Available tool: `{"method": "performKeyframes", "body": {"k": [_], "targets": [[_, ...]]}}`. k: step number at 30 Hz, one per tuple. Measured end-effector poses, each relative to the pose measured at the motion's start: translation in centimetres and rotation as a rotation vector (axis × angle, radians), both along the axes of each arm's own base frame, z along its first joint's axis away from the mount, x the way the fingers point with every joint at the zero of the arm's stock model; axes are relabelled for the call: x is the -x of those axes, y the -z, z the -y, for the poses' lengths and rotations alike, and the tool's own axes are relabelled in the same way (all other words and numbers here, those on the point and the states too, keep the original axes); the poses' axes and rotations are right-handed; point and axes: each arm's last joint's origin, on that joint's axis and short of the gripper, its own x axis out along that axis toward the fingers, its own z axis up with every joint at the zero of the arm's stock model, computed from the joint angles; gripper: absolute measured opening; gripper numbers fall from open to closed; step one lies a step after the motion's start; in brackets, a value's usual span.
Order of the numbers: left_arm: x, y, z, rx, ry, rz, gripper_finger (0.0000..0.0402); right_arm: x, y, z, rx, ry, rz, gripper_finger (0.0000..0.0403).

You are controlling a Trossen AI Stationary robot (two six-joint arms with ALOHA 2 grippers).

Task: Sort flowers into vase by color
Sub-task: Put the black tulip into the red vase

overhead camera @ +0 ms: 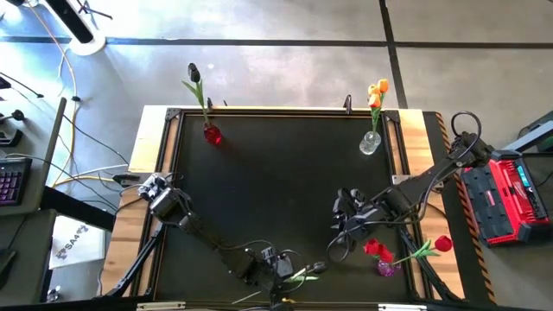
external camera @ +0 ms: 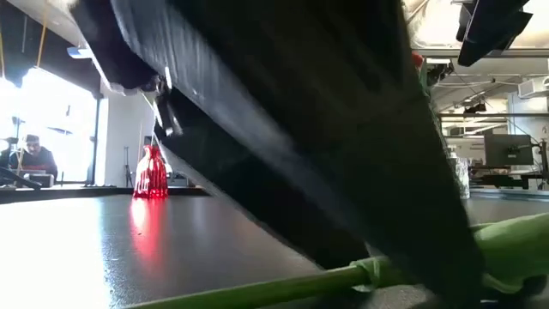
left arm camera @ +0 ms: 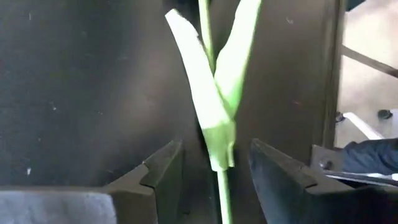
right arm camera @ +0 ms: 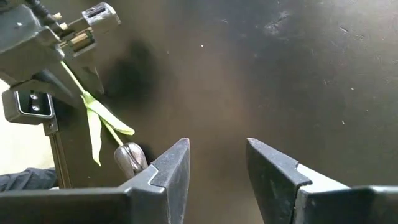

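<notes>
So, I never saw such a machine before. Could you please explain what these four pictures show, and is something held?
Two dark robot arms work at a black table. One camera looks down from above, one sits at table height, and one rides on each wrist. Three small vases stand on the table: a red vase with a black tulip, a clear vase with orange tulips, and a purple vase with red ones. The left gripper is open around the stem of a flower lying flat, not yet gripping it. The right gripper is open and empty.

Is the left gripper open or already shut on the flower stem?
Open. The left gripper has its jaws apart on either side of the green stem, with a gap visible on both sides, so nothing is clamped yet.
</notes>
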Motion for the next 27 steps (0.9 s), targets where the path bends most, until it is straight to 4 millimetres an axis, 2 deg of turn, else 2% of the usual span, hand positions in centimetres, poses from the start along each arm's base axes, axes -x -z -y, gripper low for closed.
{"method": "performKeyframes", "body": {"k": [5, 13, 20, 23, 27], "targets": [[-0.1, 0.6, 0.0, -0.002, -0.009, -0.010, 0.0126, 0.3, 0.0, -0.4, 0.000, -0.017, -0.008, 0.0145], [-0.6, 0.2, -0.2, -0.002, -0.030, -0.004, 0.0010, 0.7, 0.1, -0.8, 0.007, -0.033, -0.018, 0.0145], [-1.3, -0.8, -1.8, 0.021, -0.139, -0.025, 0.0006, 0.6, -0.1, -1.1, -0.030, -0.008, 0.013, 0.0145], [-1.4, -2.7, -3.3, -0.011, -0.235, -0.002, 0.0003, 0.4, -0.7, -1.6, -0.081, -0.023, 0.074, 0.0145], [-0.7, -6.0, -5.7, -0.099, -0.374, 0.027, 0.0002, 0.4, -3.4, -2.0, -0.125, -0.063, 0.212, 0.0145]]}}
